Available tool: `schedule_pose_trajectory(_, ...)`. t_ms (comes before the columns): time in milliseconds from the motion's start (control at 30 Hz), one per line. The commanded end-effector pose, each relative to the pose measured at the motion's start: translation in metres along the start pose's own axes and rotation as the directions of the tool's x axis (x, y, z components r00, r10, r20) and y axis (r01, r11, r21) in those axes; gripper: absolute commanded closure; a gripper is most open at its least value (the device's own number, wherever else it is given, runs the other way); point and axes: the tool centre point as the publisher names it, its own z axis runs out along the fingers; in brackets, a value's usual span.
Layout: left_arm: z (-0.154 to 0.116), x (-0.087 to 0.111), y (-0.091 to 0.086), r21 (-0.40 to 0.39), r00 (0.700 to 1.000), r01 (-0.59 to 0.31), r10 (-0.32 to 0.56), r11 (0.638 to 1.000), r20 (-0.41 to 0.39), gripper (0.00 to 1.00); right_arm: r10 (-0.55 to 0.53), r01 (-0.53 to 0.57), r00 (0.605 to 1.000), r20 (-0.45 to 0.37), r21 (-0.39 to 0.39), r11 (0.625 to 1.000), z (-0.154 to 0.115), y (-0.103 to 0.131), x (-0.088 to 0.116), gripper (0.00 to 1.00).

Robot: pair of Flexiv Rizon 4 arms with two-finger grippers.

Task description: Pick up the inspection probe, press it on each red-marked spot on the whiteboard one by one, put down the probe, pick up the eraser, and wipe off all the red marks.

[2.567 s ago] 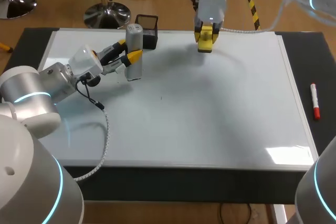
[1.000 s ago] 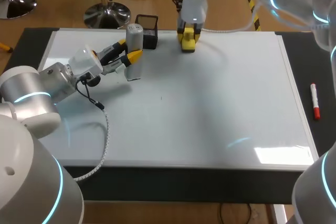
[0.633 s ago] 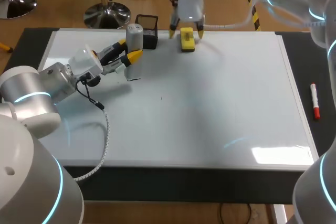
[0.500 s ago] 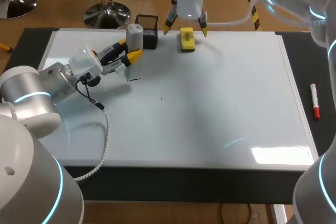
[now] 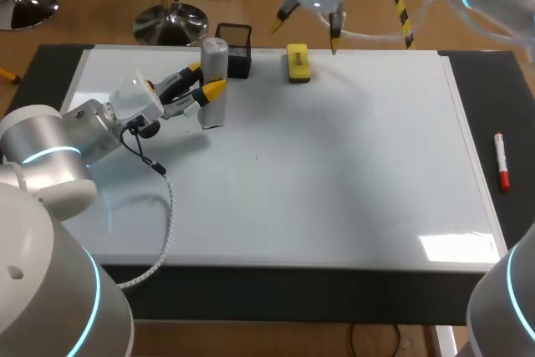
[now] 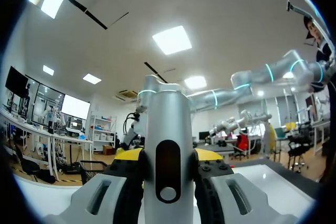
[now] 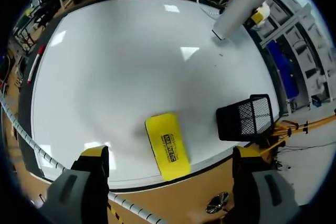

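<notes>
The grey inspection probe (image 5: 214, 81) is held upright above the whiteboard (image 5: 334, 173) at its far left, with my left gripper (image 5: 203, 80) shut on it. In the left wrist view the probe (image 6: 168, 150) fills the gap between the yellow-tipped fingers (image 6: 128, 156). The yellow eraser (image 5: 297, 63) lies flat near the board's far edge. My right gripper (image 5: 308, 29) hangs open above and just beyond it. Seen from the right wrist, the eraser (image 7: 168, 152) lies below the spread right gripper (image 7: 170, 153), untouched. No red marks show on the board.
A black mesh holder (image 5: 236, 48) stands at the far edge between probe and eraser, also in the right wrist view (image 7: 245, 117). A red marker (image 5: 501, 160) lies on the dark table right of the board. A tiny dark speck (image 5: 257, 155) sits mid-board.
My right gripper set the eraser down at the far edge, opened wide and lifted away toward the back right. The left arm and probe have not moved.
</notes>
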Motion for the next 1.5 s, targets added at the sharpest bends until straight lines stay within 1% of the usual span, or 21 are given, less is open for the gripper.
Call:
schedule_pose_trajectory(33, 0.000, 0.000, -0.001, 0.001, 1.000, -0.001, 0.001, 1.000, 0.001, 1.00, 0.032, -0.053, 0.980, 0.194, 0.103, 0.993, -0.020, 0.025, 0.033, 0.00)
schedule_pose_trajectory(100, 0.000, 0.000, -0.001, 0.001, 1.000, -0.001, 0.001, 1.000, 0.001, 1.00, 0.062, -0.088, 0.967, 0.248, 0.096, 0.991, -0.026, 0.026, 0.041, 0.00)
schedule_pose_trajectory(200, 0.000, 0.000, -0.001, 0.001, 1.000, -0.001, 0.001, 1.000, 0.001, 1.00, 0.085, -0.118, 0.949, 0.303, 0.093, 0.989, -0.036, 0.028, 0.052, 0.00)
schedule_pose_trajectory(267, 0.000, 0.000, -0.001, 0.001, 1.000, -0.001, 0.001, 1.000, 0.001, 1.00, 0.088, -0.122, 0.942, 0.324, 0.089, 0.988, -0.043, 0.030, 0.058, 0.00)
schedule_pose_trajectory(300, 0.000, 0.000, -0.001, 0.001, 1.000, -0.001, 0.001, 1.000, 0.001, 1.00, 0.085, -0.124, 0.929, 0.360, 0.087, 0.988, -0.046, 0.031, 0.061, 0.00)
schedule_pose_trajectory(400, 0.000, 0.000, -0.001, 0.001, 1.000, -0.001, 0.001, 1.000, 0.001, 1.00, 0.091, -0.135, 0.905, 0.415, 0.078, 0.988, -0.056, 0.033, 0.074, 0.00)
schedule_pose_trajectory(500, 0.000, 0.000, -0.001, 0.001, 1.000, -0.001, 0.001, 1.000, 0.001, 1.00, 0.094, -0.144, 0.890, 0.445, 0.079, 0.986, -0.067, 0.038, 0.082, 0.00)
schedule_pose_trajectory(567, 0.000, 0.000, -0.001, 0.001, 1.000, -0.001, 0.001, 1.000, 0.001, 1.00, 0.104, -0.152, 0.889, 0.446, 0.073, 0.986, -0.071, 0.038, 0.089, 0.00)
schedule_pose_trajectory(667, 0.000, 0.000, -0.001, 0.001, 1.000, -0.001, 0.001, 1.000, 0.001, 1.00, 0.129, -0.180, 0.866, 0.482, 0.060, 0.982, -0.079, 0.039, 0.101, 0.00)
schedule_pose_trajectory(733, 0.000, 0.000, -0.001, 0.001, 1.000, -0.001, 0.001, 1.000, 0.001, 1.00, 0.137, -0.188, 0.861, 0.489, 0.056, 0.980, -0.083, 0.038, 0.107, 0.00)
schedule_pose_trajectory(767, 0.000, 0.000, -0.001, 0.001, 1.000, -0.001, 0.001, 1.000, 0.001, 1.00, 0.142, -0.200, 0.846, 0.513, 0.058, 0.978, -0.086, 0.038, 0.110, 0.00)
schedule_pose_trajectory(933, 0.000, 0.000, -0.001, 0.001, 1.000, -0.001, 0.001, 1.000, 0.001, 1.00, 0.203, -0.270, 0.825, 0.528, 0.052, 0.962, -0.093, 0.034, 0.122, 0.00)
schedule_pose_trajectory(1033, 0.000, 0.000, -0.001, 0.001, 1.000, -0.001, 0.001, 1.000, 0.001, 1.00, 0.245, -0.319, 0.803, 0.543, 0.045, 0.947, -0.096, 0.032, 0.129, 0.00)
schedule_pose_trajectory(1067, 0.000, 0.000, -0.001, 0.001, 1.000, -0.001, 0.001, 1.000, 0.001, 1.00, 0.262, -0.331, 0.786, 0.560, 0.022, 0.943, -0.097, 0.031, 0.130, 0.00)
schedule_pose_trajectory(1133, 0.000, 0.000, -0.001, 0.001, 1.000, -0.001, 0.001, 1.000, 0.001, 1.00, 0.278, -0.344, 0.773, 0.571, 0.008, 0.939, -0.098, 0.029, 0.133, 0.00)
schedule_pose_trajectory(1167, 0.000, 0.000, -0.001, 0.001, 1.000, -0.001, 0.001, 1.000, 0.001, 1.00, 0.297, -0.353, 0.767, 0.569, -0.013, 0.936, -0.099, 0.028, 0.133, 0.00)
schedule_pose_trajectory(1200, 0.000, 0.000, -0.001, 0.001, 1.000, -0.001, 0.001, 1.000, 0.001, 1.00, 0.298, -0.351, 0.767, 0.568, -0.017, 0.936, -0.099, 0.027, 0.133, 0.00)
schedule_pose_trajectory(1367, 0.000, 0.000, -0.001, 0.001, 1.000, -0.001, 0.001, 1.000, 0.001, 1.00, 0.355, -0.367, 0.757, 0.549, -0.092, 0.926, -0.097, 0.018, 0.128, 0.00)
schedule_pose_trajectory(1400, 0.000, 0.000, -0.001, 0.001, 1.000, -0.001, 0.001, 1.000, 0.001, 1.00, 0.361, -0.364, 0.750, 0.554, -0.110, 0.925, -0.097, 0.018, 0.126, 0.00)
schedule_pose_trajectory(1433, 0.000, 0.000, -0.001, 0.001, 1.000, -0.001, 0.001, 1.000, 0.001, 1.00, 0.368, -0.365, 0.734, 0.571, -0.125, 0.923, -0.097, 0.016, 0.125, 0.00)
schedule_pose_trajectory(1500, 0.000, 0.000, -0.001, 0.001, 1.000, -0.001, 0.001, 1.000, 0.001, 1.00, 0.379, -0.368, 0.737, 0.559, -0.138, 0.919, -0.097, 0.014, 0.123, 0.00)
